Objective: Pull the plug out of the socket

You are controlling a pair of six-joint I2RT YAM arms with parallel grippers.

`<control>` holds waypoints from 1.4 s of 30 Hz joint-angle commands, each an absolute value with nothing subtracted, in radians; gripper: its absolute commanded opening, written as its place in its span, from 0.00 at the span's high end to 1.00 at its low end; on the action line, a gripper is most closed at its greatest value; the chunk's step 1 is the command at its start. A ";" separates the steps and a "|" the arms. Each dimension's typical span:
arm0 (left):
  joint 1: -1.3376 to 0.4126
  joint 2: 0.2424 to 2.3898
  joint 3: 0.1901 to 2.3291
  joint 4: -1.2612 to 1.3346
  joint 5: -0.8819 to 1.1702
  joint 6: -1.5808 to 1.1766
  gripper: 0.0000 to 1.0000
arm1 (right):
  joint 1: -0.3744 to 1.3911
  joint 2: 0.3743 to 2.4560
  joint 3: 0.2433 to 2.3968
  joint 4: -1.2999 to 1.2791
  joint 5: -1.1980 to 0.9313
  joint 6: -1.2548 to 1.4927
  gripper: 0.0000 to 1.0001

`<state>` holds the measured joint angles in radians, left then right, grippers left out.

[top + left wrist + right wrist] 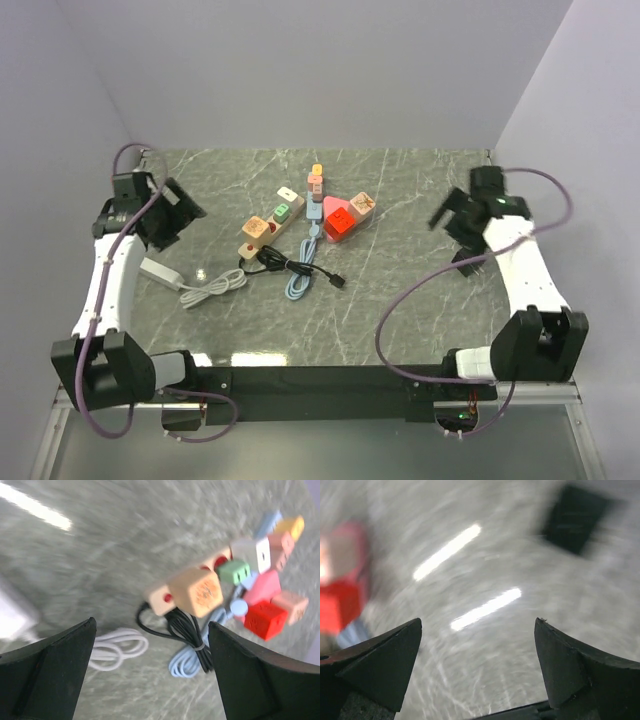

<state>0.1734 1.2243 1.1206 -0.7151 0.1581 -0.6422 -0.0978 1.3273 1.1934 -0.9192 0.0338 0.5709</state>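
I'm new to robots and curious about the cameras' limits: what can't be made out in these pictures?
1. Top view: the plugs on the power strip are too small to show how deep each sits.
2. Right wrist view: motion blur leaves the red block and the dark square unidentifiable.
3. Left wrist view: blur smears the plugs' details; the left edge cuts off the white adapter.
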 commanded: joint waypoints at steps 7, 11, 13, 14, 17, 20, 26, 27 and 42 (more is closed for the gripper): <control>-0.069 1.362 1.155 -0.556 0.294 -0.655 0.01 | 0.322 1.633 1.426 -0.687 -0.065 0.650 0.00; -0.130 1.367 1.143 -0.506 0.298 -0.698 0.01 | 0.371 1.770 1.551 -0.660 -0.048 0.754 0.00; -0.162 1.371 1.134 -0.491 0.298 -0.706 0.01 | 0.386 1.825 1.578 -0.646 -0.037 0.806 0.00; -0.173 1.373 1.132 -0.486 0.301 -0.706 0.01 | 0.403 1.842 1.607 -0.646 -0.031 0.822 0.00; -0.201 1.377 1.126 -0.474 0.295 -0.712 0.01 | 0.425 1.923 1.682 -0.679 -0.015 0.883 0.00; -0.209 1.378 1.118 -0.466 0.293 -0.722 0.01 | 0.446 2.002 1.748 -0.736 -0.006 0.945 0.00; -0.215 1.387 1.120 -0.462 0.290 -0.729 0.01 | 0.472 2.135 1.847 -0.836 -0.015 1.017 0.00; -0.218 1.388 1.123 -0.465 0.288 -0.729 0.01 | 0.476 2.150 1.848 -0.850 -0.014 1.020 0.00; -0.339 1.497 1.155 -0.385 0.331 -0.716 0.01 | 0.465 2.024 1.649 -0.778 -0.144 0.734 1.00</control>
